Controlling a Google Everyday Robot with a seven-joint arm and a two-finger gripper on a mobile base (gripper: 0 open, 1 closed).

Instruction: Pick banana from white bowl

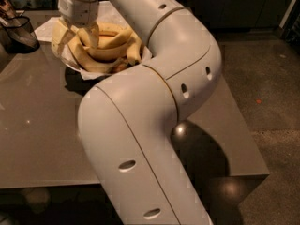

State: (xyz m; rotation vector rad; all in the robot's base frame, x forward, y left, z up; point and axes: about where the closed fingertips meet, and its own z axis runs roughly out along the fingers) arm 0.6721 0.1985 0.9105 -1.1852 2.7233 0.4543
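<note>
The white bowl (74, 67) lined with crumpled white paper stands at the far left of the grey table (42, 125). It holds several yellow bananas (105, 50) piled together. My gripper (76, 39) hangs down into the bowl from the wrist at the top left. Its two pale yellow fingers (59, 37) stand apart, open, one on each side of a banana at the left of the pile. My large white arm (154, 102) covers the bowl's right side.
A dark mesh basket (18, 32) stands at the table's far left, beside the bowl. The table's right edge (243, 139) drops to a speckled floor (276, 88). My arm fills the middle of the view and hides much of the table.
</note>
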